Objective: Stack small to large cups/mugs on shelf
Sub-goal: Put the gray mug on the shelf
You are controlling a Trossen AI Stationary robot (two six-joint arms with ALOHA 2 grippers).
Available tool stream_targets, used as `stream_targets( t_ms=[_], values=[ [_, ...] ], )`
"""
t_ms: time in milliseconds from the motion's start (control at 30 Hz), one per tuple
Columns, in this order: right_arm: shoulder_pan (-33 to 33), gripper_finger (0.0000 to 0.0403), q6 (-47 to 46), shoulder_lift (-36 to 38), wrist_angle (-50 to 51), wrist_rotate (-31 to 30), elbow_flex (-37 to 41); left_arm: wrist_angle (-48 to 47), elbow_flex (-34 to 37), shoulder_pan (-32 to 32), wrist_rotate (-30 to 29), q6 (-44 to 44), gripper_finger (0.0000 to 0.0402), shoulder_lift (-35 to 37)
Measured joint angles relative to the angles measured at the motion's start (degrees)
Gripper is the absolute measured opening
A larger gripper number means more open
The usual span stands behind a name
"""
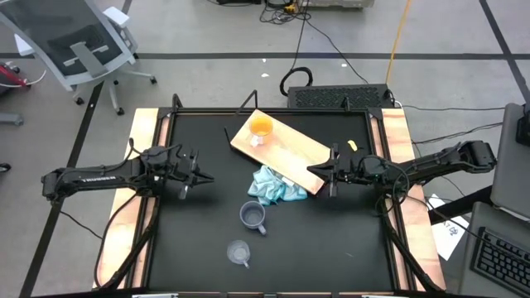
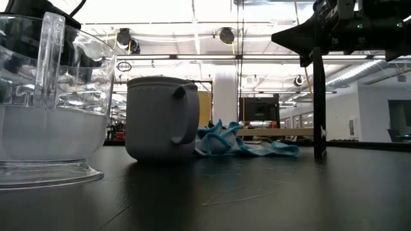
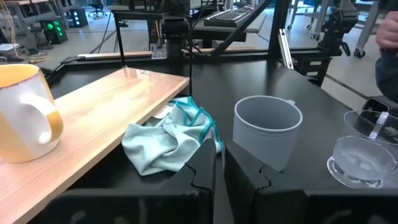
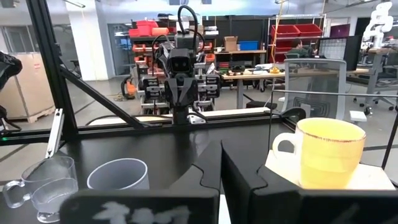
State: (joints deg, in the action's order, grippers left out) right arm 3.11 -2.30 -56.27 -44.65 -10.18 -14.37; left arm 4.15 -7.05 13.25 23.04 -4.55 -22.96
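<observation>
The clear cup (image 1: 238,252) near the surface's front edge looks light, slippery and fragile, best gripped across its rim, while both the left fingers (image 1: 199,175) and right fingers (image 1: 319,170) are closed, holding nothing.

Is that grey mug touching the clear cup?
Apart. The high view shows bare black table between the grey-blue mug and the clear cup, which sits nearer the table's front edge.

Arms: two, dark, jointed, slim
Left arm marking: pale lettering along the link
End effector fingers (image 3: 199,180): dark, blocky, notched inner edges
</observation>
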Motion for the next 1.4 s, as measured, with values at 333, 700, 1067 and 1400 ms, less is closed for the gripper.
stream_targets(
  t_ms=[333,700,1067,1400],
  values=[
    [0.00,0.0000,0.04,-0.11,-1.71,0.05,0.11,0.01,0.00,0.01,-0.56,0.19,0.0033,0.00],
    [0.02,0.0000,1.47,-0.11,-3.49,6.86,0.13,0.00,0.00,0.00,-0.60,0.52,0.0033,0.00],
    [3.01,0.0000,1.27,2.19,-1.31,7.70,0.22,1.89,0.00,0.00,-0.58,-2.12,0.0033,0.00],
    [12.23,0.0000,0.28,3.74,8.49,0.84,-4.28,1.88,0.00,0.00,-2.13,-2.08,0.0033,0.00]
  ],
)
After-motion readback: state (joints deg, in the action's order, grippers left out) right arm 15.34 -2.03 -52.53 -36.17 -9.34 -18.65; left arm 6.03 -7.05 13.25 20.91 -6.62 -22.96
